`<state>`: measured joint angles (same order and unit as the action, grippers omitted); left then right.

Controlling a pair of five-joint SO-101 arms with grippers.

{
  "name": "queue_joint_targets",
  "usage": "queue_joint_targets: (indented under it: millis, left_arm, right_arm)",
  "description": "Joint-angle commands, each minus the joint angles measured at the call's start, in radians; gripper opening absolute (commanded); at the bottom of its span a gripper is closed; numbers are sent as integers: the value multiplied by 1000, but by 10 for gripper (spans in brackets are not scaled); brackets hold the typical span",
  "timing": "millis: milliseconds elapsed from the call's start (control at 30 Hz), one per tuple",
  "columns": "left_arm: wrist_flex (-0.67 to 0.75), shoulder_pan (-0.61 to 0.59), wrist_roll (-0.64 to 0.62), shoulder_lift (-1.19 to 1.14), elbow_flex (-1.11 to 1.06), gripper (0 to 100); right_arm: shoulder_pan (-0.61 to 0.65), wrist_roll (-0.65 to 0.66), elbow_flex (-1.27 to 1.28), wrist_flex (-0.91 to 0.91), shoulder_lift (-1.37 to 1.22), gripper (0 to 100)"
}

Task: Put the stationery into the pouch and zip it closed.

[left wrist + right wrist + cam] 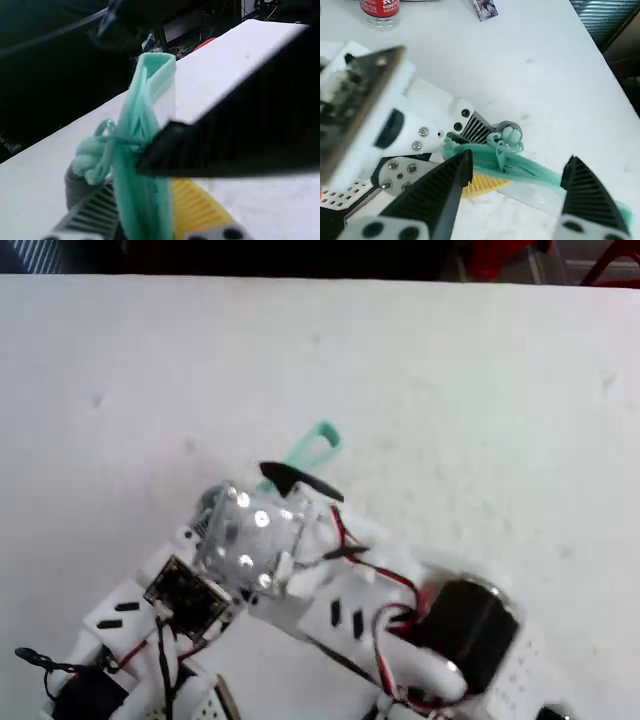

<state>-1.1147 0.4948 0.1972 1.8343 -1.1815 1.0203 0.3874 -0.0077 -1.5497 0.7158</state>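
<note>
The pouch (530, 192) is clear with a green zip edge (142, 130); in the high view its green end (318, 443) sticks out beyond the arms. A knotted green zip pull (506, 139) hangs near my left gripper. The left gripper (145, 215) is shut on the green edge, pinched between a grey ribbed finger (92, 215) and a yellow ribbed finger (195, 210). My right gripper (512, 200) is open, its black fingers (437, 192) standing on either side of the zip edge. One black fingertip (165, 147) touches the green edge. No loose stationery can be made out.
Both arms crowd together at the near middle of the white table (450, 390). A bottle (380, 9) and a small box (485, 7) stand farther off in the right wrist view. The table's edge (600, 55) runs nearby, with dark floor beyond.
</note>
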Motion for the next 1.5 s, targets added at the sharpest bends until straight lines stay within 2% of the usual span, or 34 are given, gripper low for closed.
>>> queue_joint_targets:
  millis: [0,167,400,600,800,1100,1300,1467]
  left_arm:
    - [-5,10,11,-8,-6,21]
    - [-5,10,9,-8,-6,21]
    - [-5,10,8,-8,-6,21]
    - [-5,10,5,-8,-6,21]
    - [-5,10,5,-8,-6,21]
    - [-5,10,3,-8,-6,21]
    - [-5,10,3,-8,-6,20]
    - [-5,10,3,-8,-6,20]
  right_arm:
    - [-22,11,51,84,-1,283]
    - [-22,11,115,143,-1,248]
    - [-31,11,170,176,-1,10]
    - [-145,9,172,197,-1,18]
    - [-278,2,173,297,-1,18]
    - [-343,8,207,340,1,18]
    - [-438,15,308,458,1,17]
    - [-449,97,371,479,1,17]
